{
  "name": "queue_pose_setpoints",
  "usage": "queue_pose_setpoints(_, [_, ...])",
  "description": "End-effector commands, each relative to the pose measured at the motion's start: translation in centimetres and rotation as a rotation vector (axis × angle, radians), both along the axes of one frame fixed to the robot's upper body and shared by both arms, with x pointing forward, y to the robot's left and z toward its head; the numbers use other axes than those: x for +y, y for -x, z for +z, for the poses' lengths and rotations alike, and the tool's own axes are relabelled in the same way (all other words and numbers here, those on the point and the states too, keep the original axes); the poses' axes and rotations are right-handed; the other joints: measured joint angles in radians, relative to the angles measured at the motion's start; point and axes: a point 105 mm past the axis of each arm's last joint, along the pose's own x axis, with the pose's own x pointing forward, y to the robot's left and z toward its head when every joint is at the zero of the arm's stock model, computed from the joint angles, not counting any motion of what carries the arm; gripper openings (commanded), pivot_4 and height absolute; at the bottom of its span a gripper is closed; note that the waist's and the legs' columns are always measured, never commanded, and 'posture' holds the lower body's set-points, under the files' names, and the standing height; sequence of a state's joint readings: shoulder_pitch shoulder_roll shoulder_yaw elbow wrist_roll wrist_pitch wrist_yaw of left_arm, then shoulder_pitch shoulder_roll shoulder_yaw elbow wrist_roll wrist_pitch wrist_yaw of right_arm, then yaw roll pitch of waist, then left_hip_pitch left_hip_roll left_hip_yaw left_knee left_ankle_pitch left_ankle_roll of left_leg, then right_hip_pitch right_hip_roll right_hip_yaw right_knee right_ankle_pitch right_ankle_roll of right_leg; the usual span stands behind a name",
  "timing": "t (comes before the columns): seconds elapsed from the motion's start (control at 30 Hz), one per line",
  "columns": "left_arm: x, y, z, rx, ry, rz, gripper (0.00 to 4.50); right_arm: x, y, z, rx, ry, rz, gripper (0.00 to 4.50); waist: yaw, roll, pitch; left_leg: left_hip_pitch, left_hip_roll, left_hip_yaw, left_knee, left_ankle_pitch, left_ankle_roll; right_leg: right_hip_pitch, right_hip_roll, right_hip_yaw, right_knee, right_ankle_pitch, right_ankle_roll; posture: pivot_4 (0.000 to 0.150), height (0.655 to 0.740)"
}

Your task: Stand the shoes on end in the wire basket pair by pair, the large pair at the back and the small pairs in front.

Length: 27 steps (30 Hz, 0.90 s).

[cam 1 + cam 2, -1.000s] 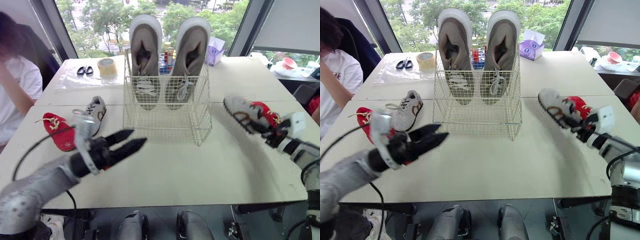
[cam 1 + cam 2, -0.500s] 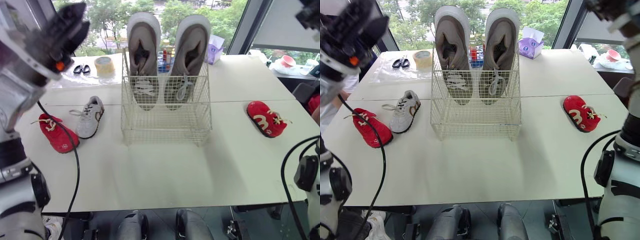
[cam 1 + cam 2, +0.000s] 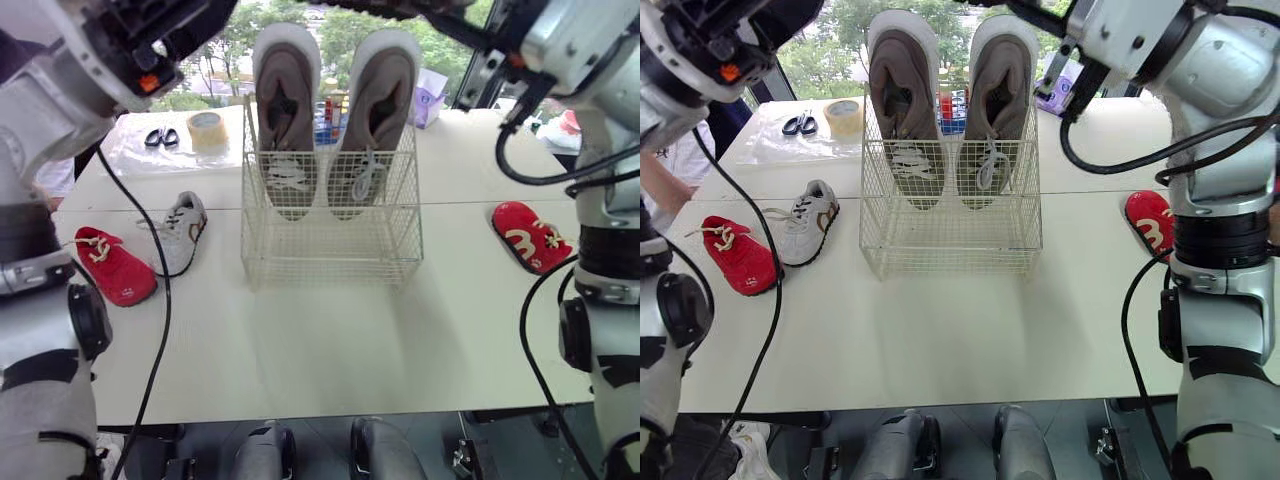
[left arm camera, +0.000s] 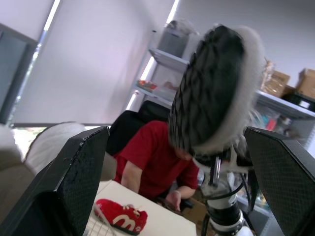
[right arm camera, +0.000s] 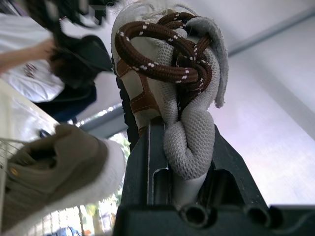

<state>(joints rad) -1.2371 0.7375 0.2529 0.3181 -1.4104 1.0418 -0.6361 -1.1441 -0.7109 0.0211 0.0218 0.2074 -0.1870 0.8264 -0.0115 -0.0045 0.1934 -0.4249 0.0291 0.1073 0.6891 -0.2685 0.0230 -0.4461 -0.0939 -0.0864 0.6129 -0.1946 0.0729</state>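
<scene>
- My right gripper (image 5: pixel 187 169) clamps the small grey mesh sneaker with brown laces (image 5: pixel 192 130);
- my left gripper (image 4: pixel 174 147) gapes wide;
- large tan shoes (image 3: pixel 288 110) stand upright in the white wire basket (image 3: pixel 330 262), centre frame.

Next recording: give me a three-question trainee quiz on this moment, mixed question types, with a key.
1. True or false: the large grey pair already stands on end in the wire basket.
2. Multiple choice: the right gripper has its jaws shut on A) a red shoe, B) the grey shoe with brown laces, C) nothing.
3. How many small shoes lie on the table?
Key: 1 true. 2 B. 3 three: left red shoe, grey-white shoe, right red shoe.
</scene>
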Motion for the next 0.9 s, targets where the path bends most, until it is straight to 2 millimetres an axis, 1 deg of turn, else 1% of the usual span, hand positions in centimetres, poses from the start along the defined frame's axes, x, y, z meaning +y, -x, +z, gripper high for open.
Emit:
queue_pose_setpoints(0.03, [-0.3,0.6,1.1,-0.068,-0.016,-0.033,4.50,0.6,1.3,0.6,-0.076,0.022,0.025,0.18,-0.002,0.000,0.000,0.000,0.000,0.000,0.000,0.000,0.000,0.000,0.000,0.000,0.000,0.000,0.000,0.150,0.7400])
queue_pose_setpoints(0.07, [-0.5,0.8,1.1,-0.074,-0.020,-0.060,4.50,0.7,1.2,0.3,-0.078,0.032,0.023,0.18,-0.002,0.000,0.000,0.000,0.000,0.000,0.000,0.000,0.000,0.000,0.000,0.000,0.000,0.000,0.000,0.150,0.7400])
queue_pose_setpoints(0.13, [-0.9,0.4,1.0,-0.072,-0.032,-0.074,4.50,0.9,1.1,0.0,-0.083,0.053,0.023,0.18,-0.002,0.000,0.000,0.000,0.000,0.000,-0.001,0.000,0.000,0.000,0.000,0.000,0.000,0.000,0.000,0.150,0.7400])
queue_pose_setpoints(0.2, [-0.8,0.1,1.0,-0.068,-0.033,-0.083,3.97,1.1,1.1,-0.2,-0.086,0.059,0.023,0.18,-0.002,0.000,0.000,0.000,0.000,0.000,-0.001,0.000,0.000,0.000,0.000,0.000,0.000,0.000,0.000,0.150,0.7400])
queue_pose_setpoints(0.23, [-0.7,0.2,1.0,-0.071,-0.030,-0.091,3.58,1.1,1.1,-0.2,-0.087,0.060,0.023,0.18,-0.002,0.000,0.000,0.000,0.000,0.000,-0.001,0.000,0.000,0.000,0.000,0.000,0.000,0.000,0.000,0.150,0.7400])
queue_pose_setpoints(0.27, [-0.5,0.4,1.1,-0.075,-0.025,-0.098,3.07,1.1,1.2,-0.2,-0.088,0.061,0.023,0.18,-0.003,0.000,0.000,0.000,0.000,0.000,-0.001,0.000,0.000,0.000,0.000,0.000,0.000,0.000,0.000,0.150,0.7400])
queue_pose_setpoints(0.3, [-0.5,0.5,1.2,-0.077,-0.022,-0.104,2.66,1.1,1.2,-0.2,-0.089,0.061,0.022,0.18,-0.003,0.000,0.000,0.000,0.000,0.000,-0.001,0.000,0.000,0.000,0.000,0.000,0.000,0.000,0.000,0.150,0.7400])
queue_pose_setpoints(0.37, [-0.3,0.8,1.4,-0.082,-0.011,-0.119,1.52,1.1,1.2,-0.4,-0.088,0.065,0.019,0.18,-0.002,0.000,0.000,0.000,0.001,0.000,-0.001,0.000,0.000,0.000,0.000,0.000,0.000,0.000,0.000,0.150,0.7400])
queue_pose_setpoints(0.43, [-0.3,0.9,1.3,-0.084,-0.011,-0.120,0.58,1.2,1.2,-0.6,-0.085,0.073,0.018,0.18,-0.002,0.000,0.000,0.000,0.001,-0.001,-0.001,0.000,0.000,0.000,0.000,0.000,0.000,0.000,0.000,0.150,0.7400])
queue_pose_setpoints(0.47, [-0.3,0.9,1.3,-0.085,-0.009,-0.115,0.30,1.2,1.1,-0.7,-0.081,0.075,0.016,0.18,-0.002,0.000,0.000,0.000,0.001,-0.001,-0.001,0.000,0.000,0.000,0.000,0.000,0.000,0.000,0.000,0.150,0.7400])
queue_pose_setpoints(0.53, [-0.3,0.8,1.5,-0.088,-0.001,-0.098,0.29,1.1,1.0,-0.7,-0.071,0.075,0.013,0.18,-0.001,0.000,0.000,0.000,0.001,-0.001,-0.001,0.000,0.000,0.000,0.000,0.000,0.000,0.000,0.000,0.150,0.7400])
queue_pose_setpoints(0.6, [0.4,0.8,2.0,-0.082,0.057,-0.083,0.29,0.6,0.6,-0.6,-0.049,0.048,-0.002,1.18,-0.001,0.000,0.000,0.000,0.001,-0.001,-0.001,0.000,0.000,0.000,0.000,0.000,0.000,0.000,0.000,0.150,0.7400])
queue_pose_setpoints(0.63, [0.6,0.8,2.1,-0.079,0.078,-0.079,0.29,0.4,0.4,-0.6,-0.038,0.038,-0.007,1.59,-0.001,0.000,0.000,0.000,0.001,-0.001,-0.001,0.000,0.000,0.000,0.000,0.000,0.001,0.000,0.000,0.150,0.7400])
queue_pose_setpoints(0.7, [1.6,0.9,2.1,-0.074,0.142,-0.050,0.29,-1.1,-0.5,-0.6,0.040,-0.035,-0.042,2.55,-0.002,0.000,0.000,0.000,0.001,-0.001,-0.001,0.000,0.000,0.000,0.000,0.000,0.001,0.000,0.000,0.150,0.7400])
queue_pose_setpoints(0.77, [3.1,1.1,2.0,-0.072,0.252,-0.006,0.29,-3.4,-1.7,-0.8,0.173,-0.197,-0.061,3.65,-0.002,0.000,0.000,0.001,0.001,-0.001,-0.001,0.000,0.000,0.000,-0.001,0.000,0.001,0.000,0.000,0.150,0.7400])
queue_pose_setpoints(0.8, [3.7,1.2,2.0,-0.069,0.313,0.009,0.29,-4.3,-2.1,-0.8,0.247,-0.310,-0.033,4.20,-0.002,-0.001,0.000,0.002,0.001,-0.001,-0.001,0.000,0.000,0.000,-0.002,0.000,0.002,0.000,0.000,0.150,0.7400])
queue_pose_setpoints(0.83, [4.1,1.3,1.9,-0.063,0.372,0.018,0.29,-4.9,-2.3,-0.9,0.319,-0.431,0.012,4.44,-0.001,-0.001,0.000,0.002,0.001,-0.001,-0.001,0.000,0.000,0.001,-0.002,0.000,0.002,0.000,0.000,0.150,0.7400])
queue_pose_setpoints(0.87, [4.3,1.5,1.7,-0.059,0.419,0.022,0.29,-5.3,-2.4,-0.9,0.413,-0.565,0.090,4.44,0.000,-0.001,0.000,0.002,0.001,-0.002,-0.001,0.001,-0.001,0.001,-0.003,0.000,0.002,0.000,0.000,0.150,0.7400])
queue_pose_setpoints(0.9, [4.2,1.7,1.3,-0.051,0.460,0.027,0.29,-5.2,-2.5,-1.2,0.543,-0.712,0.216,4.44,-0.001,-0.001,0.000,0.003,0.001,-0.002,-0.001,0.001,-0.001,0.001,-0.003,0.000,0.003,0.000,0.000,0.150,0.7400])
